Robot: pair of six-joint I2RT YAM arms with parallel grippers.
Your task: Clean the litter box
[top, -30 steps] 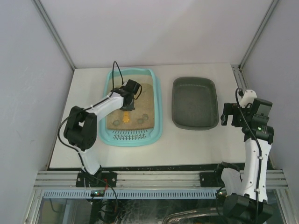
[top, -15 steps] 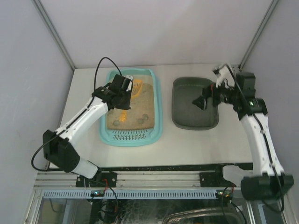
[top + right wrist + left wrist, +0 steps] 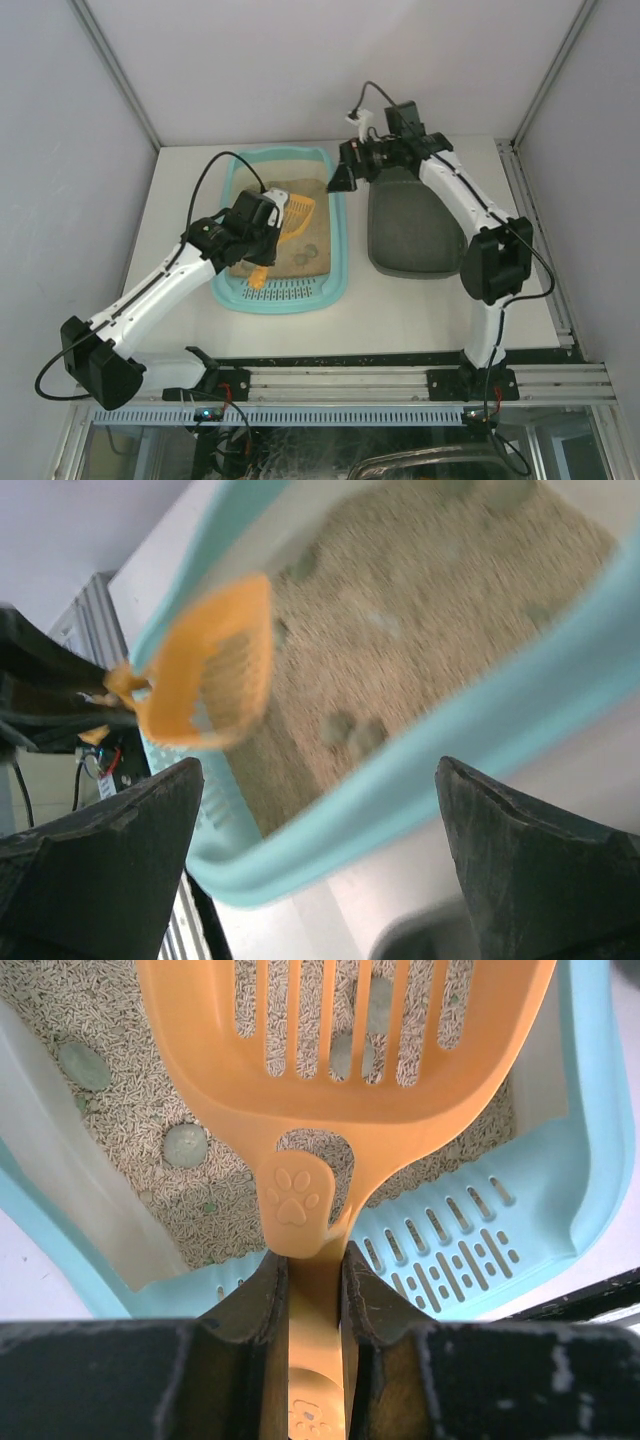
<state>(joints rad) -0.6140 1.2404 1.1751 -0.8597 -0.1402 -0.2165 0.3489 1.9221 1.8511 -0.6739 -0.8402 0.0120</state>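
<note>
The turquoise litter box (image 3: 340,245) holds tan sand with grey-green clumps (image 3: 185,1145). My left gripper (image 3: 262,238) is shut on the handle of an orange slotted scoop (image 3: 297,209). In the left wrist view the gripper (image 3: 315,1270) clamps the handle, and the scoop's head (image 3: 340,1090) hangs over the sand near the slotted grate (image 3: 470,1250). My right gripper (image 3: 340,178) hovers open beside the box's far right rim. Its wrist view shows the rim (image 3: 420,780) between the wide fingers (image 3: 110,850), with the scoop (image 3: 205,670) beyond.
A dark grey tray (image 3: 415,225) lies right of the litter box, under the right arm. White enclosure walls stand on three sides. A metal rail (image 3: 340,380) runs along the near table edge.
The right arm swung from the right edge across the grey tray to the box's far right rim. The left arm lifted the scoop out of the sand and drew back toward the grate end.
</note>
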